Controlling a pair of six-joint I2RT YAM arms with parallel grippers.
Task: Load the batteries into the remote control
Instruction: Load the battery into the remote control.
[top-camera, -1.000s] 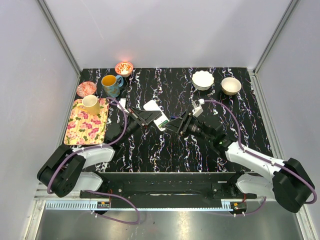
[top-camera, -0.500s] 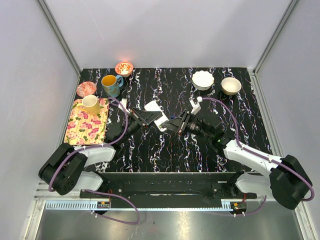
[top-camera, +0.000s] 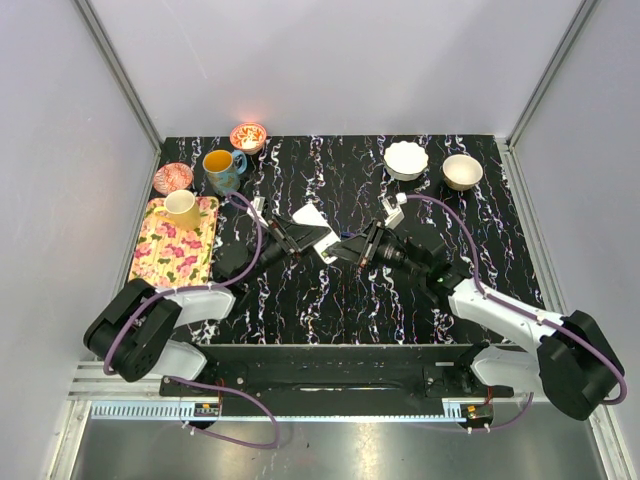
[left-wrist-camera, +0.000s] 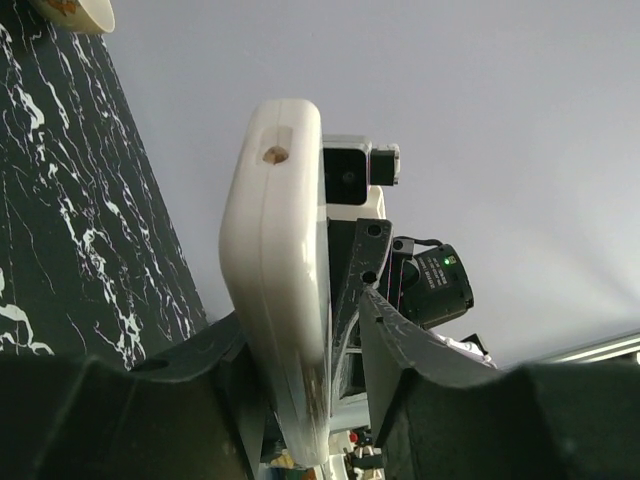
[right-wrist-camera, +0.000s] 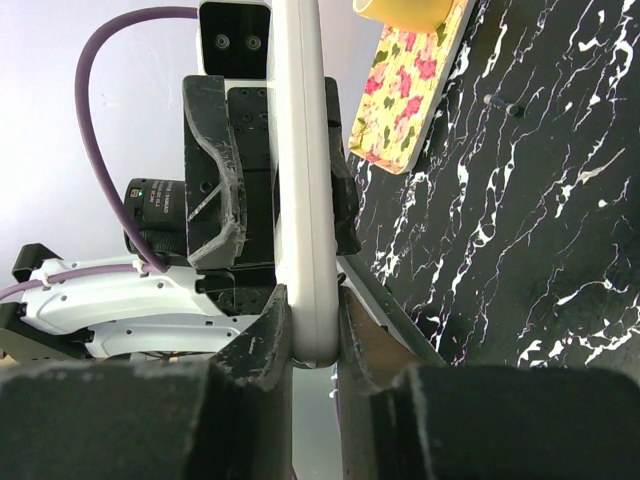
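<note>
remote control (top-camera: 312, 222) held above the bench (top-camera: 330, 310) at frame centre | right gripper (right-wrist-camera: 312, 340) clenched on its edge | left gripper (left-wrist-camera: 315, 335) slack around it | risk: one-sided pinch may let it pivot, drop

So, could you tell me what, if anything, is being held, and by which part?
The right gripper pinches the remote control by one end, across its flat faces; the left gripper flanks the other end, grip unclear.

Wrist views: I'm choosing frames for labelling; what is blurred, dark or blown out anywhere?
Left wrist: remote sharp up top, its near end smeared. Right wrist: right fingers dark and soft, remote crisp. Top external: evenly lit, but the back-left bowl glows overexposed.
</note>
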